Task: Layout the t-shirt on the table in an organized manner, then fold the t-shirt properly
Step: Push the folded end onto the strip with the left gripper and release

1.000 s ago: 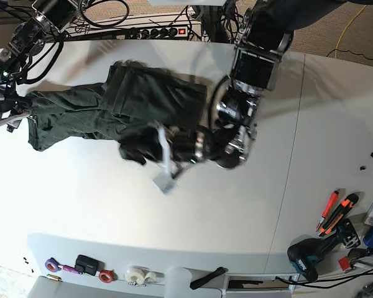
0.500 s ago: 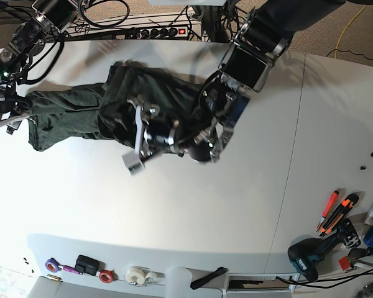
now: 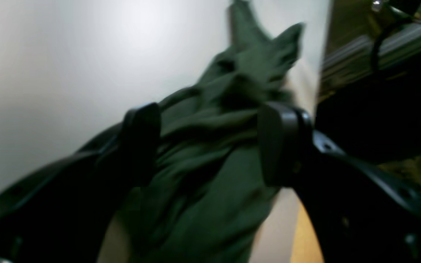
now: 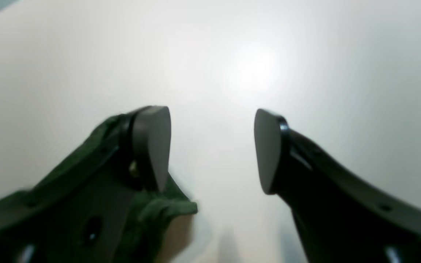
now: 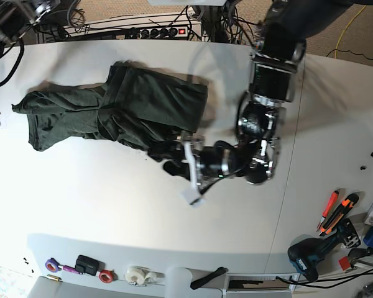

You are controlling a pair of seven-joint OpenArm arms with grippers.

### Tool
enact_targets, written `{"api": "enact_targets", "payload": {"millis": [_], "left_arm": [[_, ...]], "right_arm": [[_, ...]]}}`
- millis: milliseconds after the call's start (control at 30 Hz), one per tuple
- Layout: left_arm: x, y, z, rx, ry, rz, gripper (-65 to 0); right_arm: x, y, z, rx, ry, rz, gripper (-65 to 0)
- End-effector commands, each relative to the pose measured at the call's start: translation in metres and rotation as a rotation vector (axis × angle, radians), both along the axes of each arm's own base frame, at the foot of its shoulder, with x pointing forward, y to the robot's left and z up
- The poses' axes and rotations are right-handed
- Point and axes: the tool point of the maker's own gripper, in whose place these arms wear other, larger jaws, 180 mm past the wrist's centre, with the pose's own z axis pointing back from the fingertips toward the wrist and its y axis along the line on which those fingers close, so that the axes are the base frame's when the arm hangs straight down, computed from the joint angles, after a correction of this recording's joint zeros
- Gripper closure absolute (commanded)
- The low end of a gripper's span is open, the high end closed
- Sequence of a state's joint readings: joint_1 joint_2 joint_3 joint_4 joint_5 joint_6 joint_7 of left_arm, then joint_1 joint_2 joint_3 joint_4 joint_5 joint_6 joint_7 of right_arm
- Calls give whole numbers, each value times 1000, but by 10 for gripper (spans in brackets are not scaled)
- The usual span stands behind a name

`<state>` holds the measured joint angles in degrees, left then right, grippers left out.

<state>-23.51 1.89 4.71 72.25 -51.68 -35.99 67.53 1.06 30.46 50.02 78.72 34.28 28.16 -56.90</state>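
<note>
I see the table (image 5: 112, 205) carrying the t-shirt (image 5: 124, 108), bunched, long axis running across it. My left gripper (image 5: 189, 167), fingers spread, straddles its near end; right gripper (image 4: 210, 149), also spread, sits beside the far sleeve.

Black arms, rounded black fingers (image 4: 152, 142), dark cables

The white table (image 5: 112, 205) carries the dark green t-shirt (image 5: 112, 108), rumpled and bunched at about ten o'clock. At five o'clock lie orange utility knives (image 5: 336, 213) beside a cordless drill (image 5: 314, 254). Along the seven o'clock edge sit tape rolls (image 5: 137, 275) and a small black box (image 5: 86, 264).
</note>
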Motion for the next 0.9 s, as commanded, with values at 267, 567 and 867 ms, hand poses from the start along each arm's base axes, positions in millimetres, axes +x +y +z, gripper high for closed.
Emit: {"api": "enact_targets", "payload": {"millis": [267, 567, 867], "left_arm": [[11, -1, 22, -49, -54, 10, -414], [12, -5, 27, -72, -77, 10, -414], [13, -4, 25, -59, -79, 11, -414]], "right_arm": [[3, -10, -62, 507, -34, 25, -382], [3, 43, -104, 626, 131, 142, -382], [9, 102, -117, 792, 159, 266, -382]]}}
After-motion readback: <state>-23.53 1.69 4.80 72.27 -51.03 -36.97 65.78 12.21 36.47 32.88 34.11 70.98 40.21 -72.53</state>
